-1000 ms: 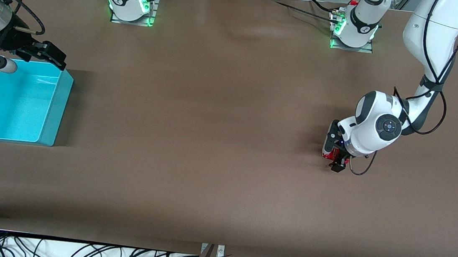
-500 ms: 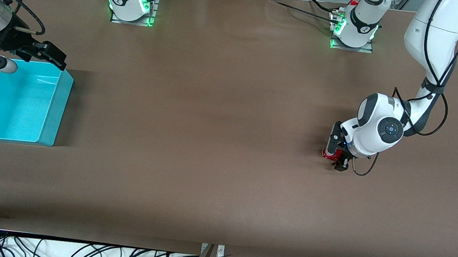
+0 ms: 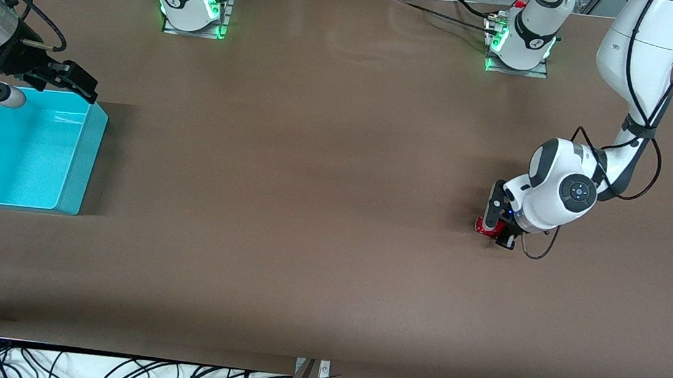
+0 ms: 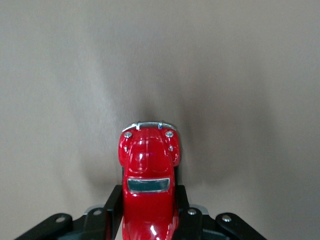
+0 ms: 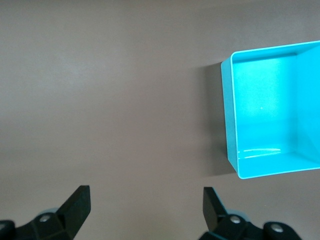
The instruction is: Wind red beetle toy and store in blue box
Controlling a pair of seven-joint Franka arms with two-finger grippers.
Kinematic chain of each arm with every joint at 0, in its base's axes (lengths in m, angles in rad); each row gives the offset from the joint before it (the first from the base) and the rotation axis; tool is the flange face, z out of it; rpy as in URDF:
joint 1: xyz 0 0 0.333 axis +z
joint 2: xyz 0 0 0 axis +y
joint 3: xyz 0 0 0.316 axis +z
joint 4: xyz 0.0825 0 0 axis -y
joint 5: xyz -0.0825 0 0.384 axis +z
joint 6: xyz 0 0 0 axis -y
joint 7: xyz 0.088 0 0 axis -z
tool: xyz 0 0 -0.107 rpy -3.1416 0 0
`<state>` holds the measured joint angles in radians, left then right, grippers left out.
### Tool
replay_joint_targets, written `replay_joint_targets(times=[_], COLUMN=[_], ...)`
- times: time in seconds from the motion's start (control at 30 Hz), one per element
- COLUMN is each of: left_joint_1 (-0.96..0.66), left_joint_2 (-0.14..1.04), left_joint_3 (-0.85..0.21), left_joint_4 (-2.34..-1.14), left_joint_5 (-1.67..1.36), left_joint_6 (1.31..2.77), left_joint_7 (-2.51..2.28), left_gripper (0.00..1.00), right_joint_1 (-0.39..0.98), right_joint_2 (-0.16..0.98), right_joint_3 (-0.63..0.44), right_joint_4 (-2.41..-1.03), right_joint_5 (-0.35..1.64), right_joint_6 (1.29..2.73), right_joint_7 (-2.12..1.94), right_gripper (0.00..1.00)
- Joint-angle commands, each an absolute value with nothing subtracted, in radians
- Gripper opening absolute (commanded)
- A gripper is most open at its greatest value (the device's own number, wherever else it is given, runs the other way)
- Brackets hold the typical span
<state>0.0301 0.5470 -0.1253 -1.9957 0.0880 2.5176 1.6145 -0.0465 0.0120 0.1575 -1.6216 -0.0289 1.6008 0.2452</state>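
Note:
The red beetle toy is a tiny glossy car down at the brown table top, toward the left arm's end. My left gripper is shut on it, and both black fingers press the sides of its rear half. Its bonnet and chrome bumper stick out past the fingertips. The blue box stands open-topped with nothing in it at the right arm's end. My right gripper hangs open over the box's edge nearest the robots' bases, holding nothing.
Brown table covering stretches between the toy and the box with nothing lying on it. Both arm bases stand along the table's edge by the robots. Cables hang below the table's edge nearest the camera.
The left gripper's fingers have come together onto the toy's sides, and its wrist has shifted slightly toward the left arm's end. The right arm has not moved.

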Motion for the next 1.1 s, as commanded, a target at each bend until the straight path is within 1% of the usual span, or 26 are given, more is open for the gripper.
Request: replay_joint_targets(times=[0.0, 0.13, 0.37, 1.07], left_joint_1=[0.058, 0.069, 0.117, 0.149], left_joint_2=[0.574, 0.592, 0.611, 0.632], left_joint_3=[-0.117, -0.087, -0.074, -0.002], left_joint_4=[-2.014, -2.011, -2.003, -1.99], left_joint_5=[0.109, 0.109, 0.12, 0.121], left_joint_6=[2.523, 2.523, 2.523, 2.528], left_joint_7=[1.589, 1.598, 1.601, 1.626], left_gripper=[0.03, 0.03, 0.04, 0.04], right_joint_1=[-0.052, -0.052, -0.052, -0.052], right_joint_2=[0.018, 0.018, 0.018, 0.018], right_joint_3=[0.161, 0.161, 0.161, 0.161], right_joint_4=[-1.598, -1.598, -1.598, -1.598], right_joint_5=[-0.011, -0.011, -0.011, -0.011], right_joint_6=[1.585, 1.583, 1.583, 1.583], right_joint_7=[0.229, 0.229, 0.229, 0.229], right_gripper=[1.0, 1.0, 1.0, 1.0])
